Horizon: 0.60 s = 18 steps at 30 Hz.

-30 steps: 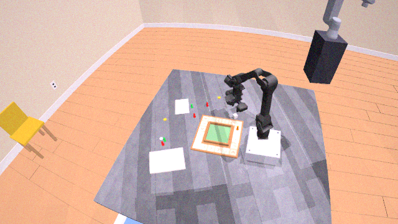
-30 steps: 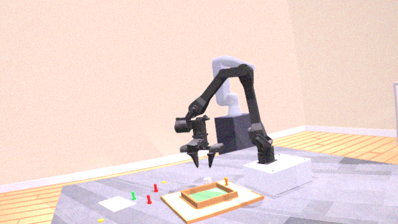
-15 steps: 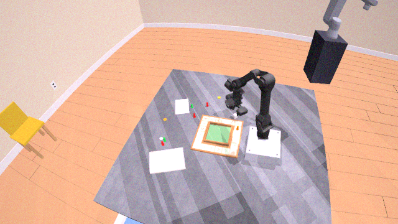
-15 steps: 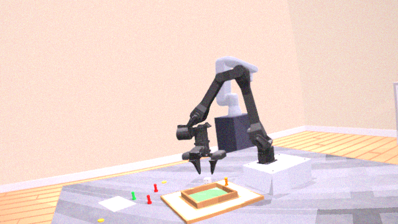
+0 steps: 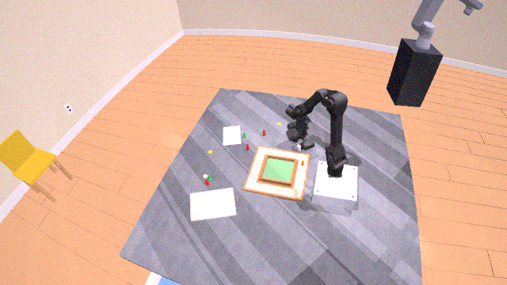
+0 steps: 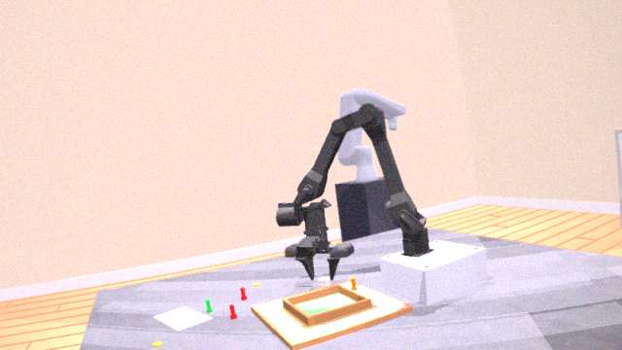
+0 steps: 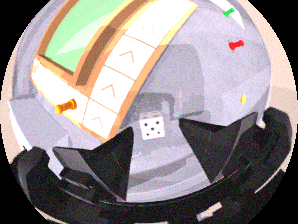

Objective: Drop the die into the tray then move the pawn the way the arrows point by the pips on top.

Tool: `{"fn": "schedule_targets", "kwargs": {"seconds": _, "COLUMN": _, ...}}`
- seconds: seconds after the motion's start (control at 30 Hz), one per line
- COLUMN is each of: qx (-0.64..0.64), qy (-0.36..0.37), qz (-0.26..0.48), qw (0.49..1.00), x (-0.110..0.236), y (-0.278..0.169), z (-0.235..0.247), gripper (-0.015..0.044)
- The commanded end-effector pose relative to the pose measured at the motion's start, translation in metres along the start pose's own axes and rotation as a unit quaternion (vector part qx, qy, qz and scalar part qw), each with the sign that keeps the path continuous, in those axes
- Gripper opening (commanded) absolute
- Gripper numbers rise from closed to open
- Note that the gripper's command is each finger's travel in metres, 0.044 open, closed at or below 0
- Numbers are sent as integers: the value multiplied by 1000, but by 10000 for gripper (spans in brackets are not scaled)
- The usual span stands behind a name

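The white die [image 5: 299, 147] [image 6: 324, 282] [image 7: 152, 126] lies on the table just outside the board, with five pips on the face toward the wrist camera. My gripper [image 6: 323, 279] [image 7: 156, 126] is open and points down over the die. In the wrist view the die shows between the fingertips, with gaps on both sides. The board [image 5: 252, 174] [image 6: 292, 332] [image 7: 108, 100] has arrow squares around the wooden dice tray [image 5: 276, 183] [image 6: 340, 314] [image 7: 96, 54], whose green floor holds nothing. The orange pawn [image 5: 303, 162] [image 6: 354, 284] [image 7: 65, 106] stands upright on a board square near a corner.
Red pawns [image 5: 264, 133] [image 5: 247, 147] and a green pawn [image 5: 244, 134] stand beyond the board, near a white pad [image 5: 231, 135]. More small pieces and a larger white slab [image 5: 213, 204] are farther left. Yellow discs [image 5: 279, 124] [image 5: 210, 152] lie flat. The arm's white base [image 5: 337, 188] is beside the board.
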<state>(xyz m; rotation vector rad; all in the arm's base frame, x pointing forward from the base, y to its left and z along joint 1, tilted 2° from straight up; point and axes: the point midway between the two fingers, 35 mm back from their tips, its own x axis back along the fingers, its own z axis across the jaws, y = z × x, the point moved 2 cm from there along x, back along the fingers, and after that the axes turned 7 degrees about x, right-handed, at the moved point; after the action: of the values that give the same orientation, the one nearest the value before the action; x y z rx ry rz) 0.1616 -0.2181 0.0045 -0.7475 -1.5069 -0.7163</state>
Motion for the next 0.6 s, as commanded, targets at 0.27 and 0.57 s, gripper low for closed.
{"fn": "schedule_targets", "kwargs": {"seconds": 0.27, "qx": -1, "qy": 6, "qz": 2, "qw": 1000, "x": -12, "y": 0, "z": 4, "gripper": 170}}
{"fn": "schedule_targets", "kwargs": {"seconds": 0.57, "qx": -1, "qy": 6, "qz": 2, "qw": 1000, "x": -12, "y": 0, "z": 4, "gripper": 90}}
